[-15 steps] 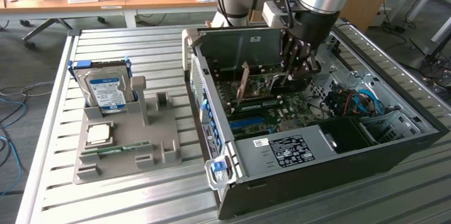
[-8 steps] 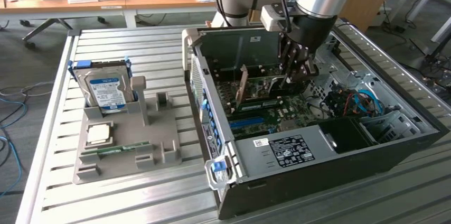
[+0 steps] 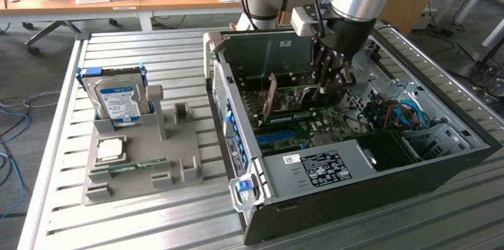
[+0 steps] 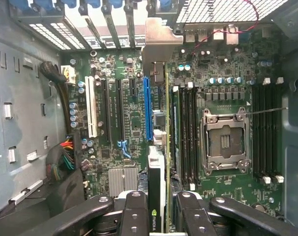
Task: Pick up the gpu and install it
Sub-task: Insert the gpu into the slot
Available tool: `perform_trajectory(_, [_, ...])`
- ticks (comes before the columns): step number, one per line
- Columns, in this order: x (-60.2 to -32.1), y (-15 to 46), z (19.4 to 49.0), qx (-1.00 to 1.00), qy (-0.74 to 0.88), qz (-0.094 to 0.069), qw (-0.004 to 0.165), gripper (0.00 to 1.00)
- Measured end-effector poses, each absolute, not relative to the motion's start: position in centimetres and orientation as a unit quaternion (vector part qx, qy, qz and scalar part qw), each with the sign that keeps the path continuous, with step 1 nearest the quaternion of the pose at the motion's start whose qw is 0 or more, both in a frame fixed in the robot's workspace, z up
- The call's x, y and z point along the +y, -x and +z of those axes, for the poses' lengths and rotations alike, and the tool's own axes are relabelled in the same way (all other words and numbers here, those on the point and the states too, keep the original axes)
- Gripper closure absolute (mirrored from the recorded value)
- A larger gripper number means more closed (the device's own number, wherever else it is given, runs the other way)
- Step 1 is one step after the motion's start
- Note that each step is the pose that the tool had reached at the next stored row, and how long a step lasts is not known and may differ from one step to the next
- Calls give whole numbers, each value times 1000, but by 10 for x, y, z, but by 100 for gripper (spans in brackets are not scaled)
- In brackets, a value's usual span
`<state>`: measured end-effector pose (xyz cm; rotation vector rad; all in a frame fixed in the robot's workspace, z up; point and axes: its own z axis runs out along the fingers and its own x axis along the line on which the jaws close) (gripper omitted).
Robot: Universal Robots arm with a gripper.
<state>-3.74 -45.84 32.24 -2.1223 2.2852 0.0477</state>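
Claw [image 3: 331, 85] is clamped narrow on the gpu [image 4: 156, 177], fingers [image 4: 134, 211] on both faces, card edge-down inside the pc case [image 3: 441, 161]. Exterior view: claw sits about 11 o'clock from the case's middle, over the motherboard [image 4: 129, 123]. Pick is done. Card runs along the expansion slots, just beside the blue slot [image 4: 148, 108], silver bracket [image 4: 158, 44] at the rear slot openings. Can't tell if the edge connector is in a slot or just above it. My read: install unfinished, seating unconfirmed, claw not let go. Grey holder [image 3: 169, 144] on the worktop [image 3: 157, 226], 9 o'clock from the case, carries the hard drive [image 3: 118, 99] and RAM stick [image 3: 130, 167].
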Motion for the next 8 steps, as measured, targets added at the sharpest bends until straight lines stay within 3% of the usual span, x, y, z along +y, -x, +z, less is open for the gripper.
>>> perform_trajectory(8, [-458,39,308,733,680,15,11,73])
